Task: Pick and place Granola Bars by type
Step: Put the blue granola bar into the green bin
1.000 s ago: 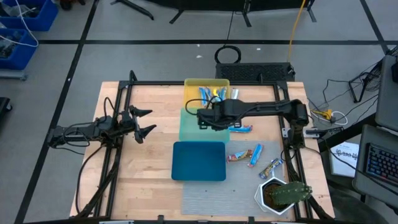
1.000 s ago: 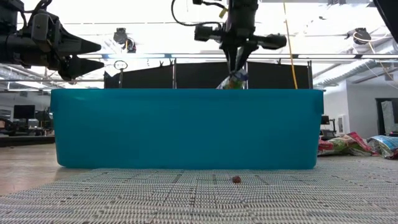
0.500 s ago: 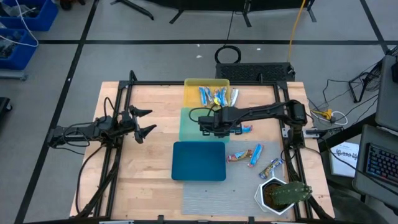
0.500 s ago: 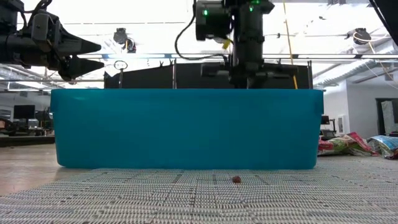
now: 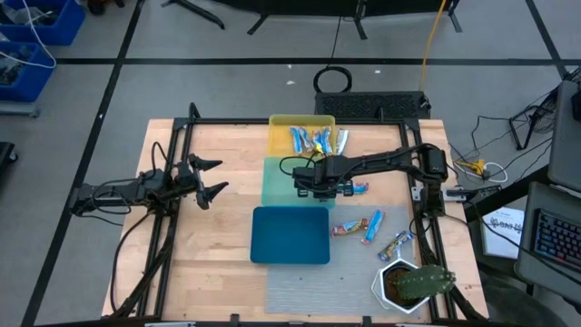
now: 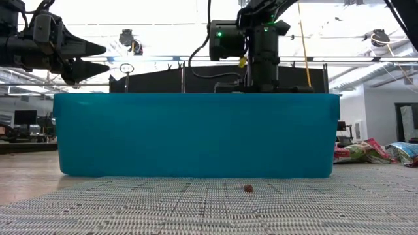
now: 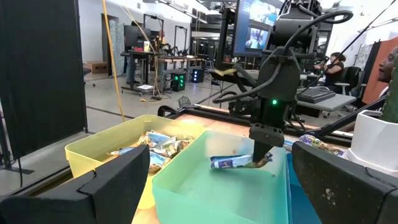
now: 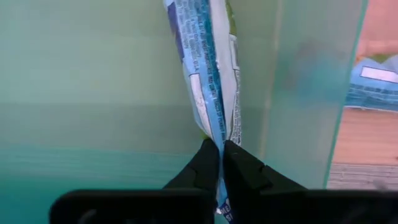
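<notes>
My right gripper [image 5: 320,179] points down into the light green tray [image 5: 272,186] and is shut on a blue-and-silver granola bar [image 7: 231,163]. The yellow tray [image 5: 281,127] behind it holds several granola bars [image 5: 313,138]. More granola bars [image 5: 370,227] lie loose on the grey mat at the right, and one [image 5: 352,188] lies beside the green tray. My left gripper [image 5: 216,178] waits open at the table's left, above the wood. In the low view the blue tray [image 6: 196,134] hides my right gripper's fingers and the bar. My right gripper pinches one end of the bar's wrapper [image 8: 219,134] between its two fingertips [image 8: 239,165], coming from above and pointing down. The bar sticks out roughly level to one side of the fingers, low inside the green tray [image 7: 186,186]. Whether it touches the tray's floor cannot be told.
A dark blue tray [image 5: 290,234] sits nearer the front edge on a grey mat [image 5: 318,291]. A white pot with a plant [image 5: 408,283] stands at the front right corner. Black frame rails run along the table's sides.
My right gripper has come down with the bar into the green tray. In the low view the bar, which showed above the blue tray's rim, has sunk out of sight behind it.
</notes>
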### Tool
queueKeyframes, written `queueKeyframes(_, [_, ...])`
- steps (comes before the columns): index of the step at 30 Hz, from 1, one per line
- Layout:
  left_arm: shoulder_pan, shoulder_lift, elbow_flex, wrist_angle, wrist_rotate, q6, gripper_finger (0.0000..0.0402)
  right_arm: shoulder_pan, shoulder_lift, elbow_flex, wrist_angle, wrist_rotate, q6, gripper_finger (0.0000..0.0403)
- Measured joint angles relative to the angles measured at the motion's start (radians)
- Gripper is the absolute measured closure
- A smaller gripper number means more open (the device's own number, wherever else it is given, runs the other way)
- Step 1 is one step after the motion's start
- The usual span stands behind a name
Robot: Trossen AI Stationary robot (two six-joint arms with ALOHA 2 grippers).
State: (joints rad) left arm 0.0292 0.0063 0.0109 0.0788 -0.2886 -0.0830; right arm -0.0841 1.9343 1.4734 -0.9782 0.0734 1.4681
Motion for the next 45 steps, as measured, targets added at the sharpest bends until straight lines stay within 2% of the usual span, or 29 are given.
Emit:
queueKeyframes(11, [0.0, 0.0, 0.0, 0.0, 0.0, 0.0, 0.0009, -0.002, -0.008, 0.0, -0.066, 0.007, -0.042, 0.0275])
queueKeyframes(15, [0.0, 0.0, 0.0, 0.0, 0.0, 0.0, 0.0009, -0.002, -0.039, 0.002, -0.07, 0.057, -0.099, 0.0239])
queueKeyframes(20, [0.0, 0.0, 0.0, 0.0, 0.0, 0.0, 0.0009, -0.011, -0.086, 0.002, -0.09, 0.113, -0.2, 0.0214])
queueKeyframes(23, [0.0, 0.0, 0.0, 0.0, 0.0, 0.0, 0.0009, -0.028, -0.12, 0.002, -0.102, 0.113, -0.32, 0.0206])
queueKeyframes(29, [0.0, 0.0, 0.0, 0.0, 0.0, 0.0, 0.0009, -0.051, -0.213, 0.003, -0.131, 0.11, -0.689, 0.0199])
queueKeyframes(35, [0.0, 0.0, 0.0, 0.0, 0.0, 0.0, 0.0009, -0.08, -0.333, 0.003, -0.179, 0.107, -0.932, 0.0197])
queueKeyframes(39, [0.0, 0.0, 0.0, 0.0, 0.0, 0.0, 0.0009, -0.087, -0.42, 0.003, -0.2, 0.055, -1.109, 0.019])
queueKeyframes(45, [0.0, 0.0, 0.0, 0.0, 0.0, 0.0, 0.0009, -0.085, -0.516, 0.003, -0.374, 0.023, -1.387, 0.0171])
